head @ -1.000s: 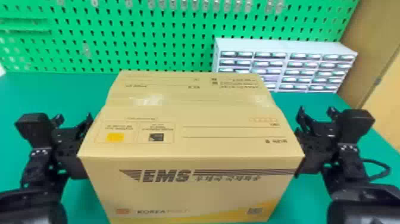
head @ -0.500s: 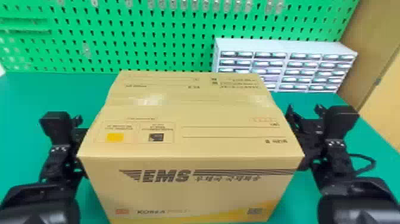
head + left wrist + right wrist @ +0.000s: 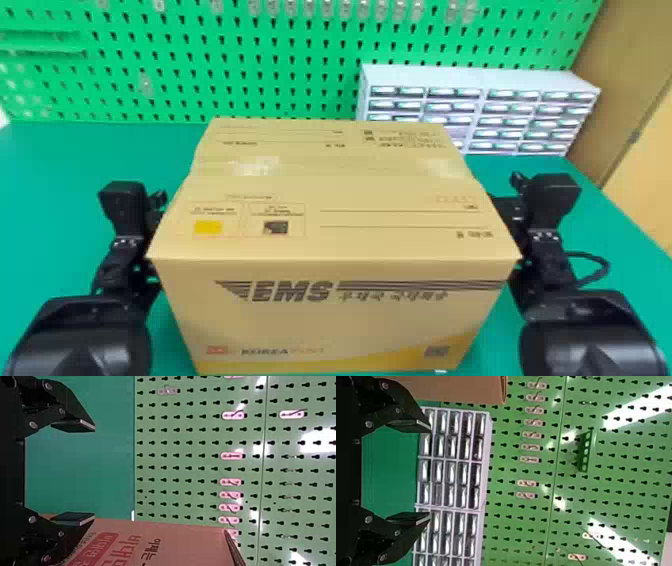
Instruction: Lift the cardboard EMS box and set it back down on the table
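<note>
Our left end effector (image 3: 158,200) and right end effector (image 3: 518,184) have drawn inward; cardboard EMS box (image 3: 335,320) has shifted slightly toward our right. Both end effectors released, spread wide. Box between them, over tabletop (image 3: 100,155), before green pegboard (image 3: 240,70).

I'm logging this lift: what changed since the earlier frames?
The left gripper and right gripper moved inward, toward the box's sides. The EMS box shifted slightly to the robot's right. Both grippers are open. The drawer cabinet stayed put.

Workshop, green pegboard (image 3: 300,65), small drawer cabinet (image 3: 477,102)
</note>
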Tool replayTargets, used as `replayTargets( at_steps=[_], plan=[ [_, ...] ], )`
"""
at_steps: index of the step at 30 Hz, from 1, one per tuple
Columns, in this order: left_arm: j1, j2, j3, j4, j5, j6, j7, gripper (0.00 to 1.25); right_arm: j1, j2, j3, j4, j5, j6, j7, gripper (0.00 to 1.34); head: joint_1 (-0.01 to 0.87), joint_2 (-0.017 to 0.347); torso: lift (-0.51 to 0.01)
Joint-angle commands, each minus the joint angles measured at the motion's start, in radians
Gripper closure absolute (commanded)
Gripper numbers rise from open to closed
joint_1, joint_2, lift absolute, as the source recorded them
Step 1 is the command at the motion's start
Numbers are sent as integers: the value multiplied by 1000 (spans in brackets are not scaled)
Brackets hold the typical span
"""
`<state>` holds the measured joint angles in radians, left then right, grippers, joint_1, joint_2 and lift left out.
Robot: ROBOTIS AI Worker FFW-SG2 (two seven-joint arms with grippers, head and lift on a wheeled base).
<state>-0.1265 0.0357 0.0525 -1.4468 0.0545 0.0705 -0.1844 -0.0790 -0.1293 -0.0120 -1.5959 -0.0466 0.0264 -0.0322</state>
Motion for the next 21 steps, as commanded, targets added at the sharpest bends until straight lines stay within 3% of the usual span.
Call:
replayTargets(
  at_steps=[1, 21],
  plan=[
    [1, 0, 3, 0, 4, 0, -4, 461, 4, 0, 0, 1, -1, 0, 0, 479, 678, -14, -106],
    [-13, 0, -11, -11, -10, 0, -24, 461, -2, 0, 6, -1, -9, 0, 0, 478, 678, -14, -106]
  ],
)
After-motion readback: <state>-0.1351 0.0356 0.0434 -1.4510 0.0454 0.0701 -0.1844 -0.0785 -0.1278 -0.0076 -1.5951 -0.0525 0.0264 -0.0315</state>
